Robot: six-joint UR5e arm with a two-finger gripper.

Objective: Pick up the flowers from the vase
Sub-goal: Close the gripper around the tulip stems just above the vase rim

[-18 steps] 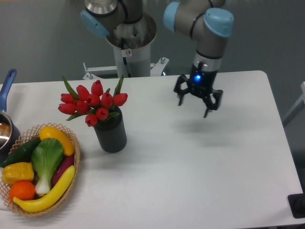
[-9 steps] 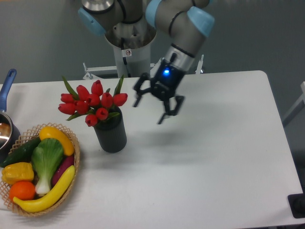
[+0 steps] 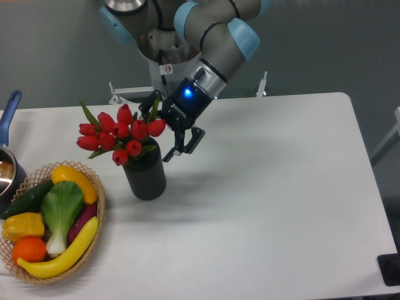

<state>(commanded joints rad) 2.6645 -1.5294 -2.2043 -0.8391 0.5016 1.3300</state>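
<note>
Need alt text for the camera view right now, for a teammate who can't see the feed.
The robot's open gripper reaches in tilted beside red tulips standing in a dark vase on a white table, not yet gripping them. At the left edge sit a wicker basket of vegetables and part of a blue-handled pot.

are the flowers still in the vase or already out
In. The flowers stand with stems inside the upright vase; the open gripper is beside them, not yet closed.
</note>
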